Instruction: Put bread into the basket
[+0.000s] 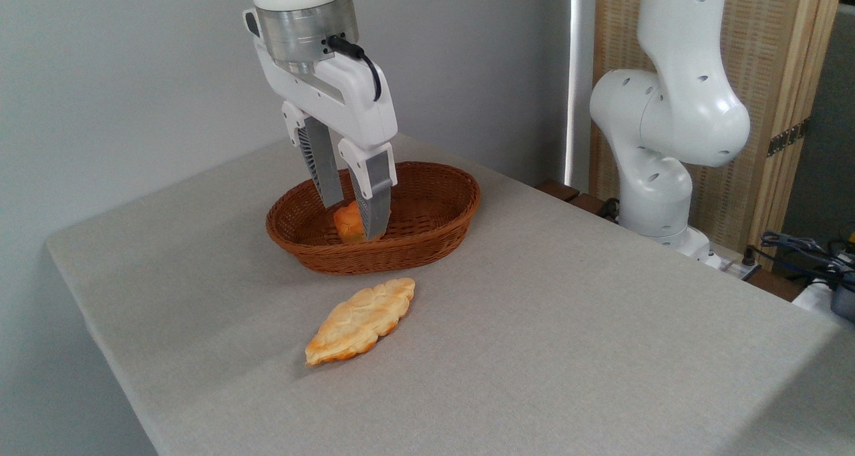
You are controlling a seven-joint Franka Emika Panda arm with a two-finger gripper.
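Note:
The oval reddish-brown wicker basket (434,202) stands at the middle of the table. My gripper (353,222) hovers above its left half, fingers well above the small rounded orange bun (346,226). The gap between them is empty, and the gripper is wide open, high over the basket floor. The front finger hides the bun's right side. The long flat leaf-shaped pastry (361,320) lies on the cloth just in front of the basket, outside it and apart from the gripper.
A grey cloth covers the table (568,322). The arm's white base (658,162) stands at the back right edge, with cables (801,249) beyond it. A grey wall runs behind the table's left and far edges.

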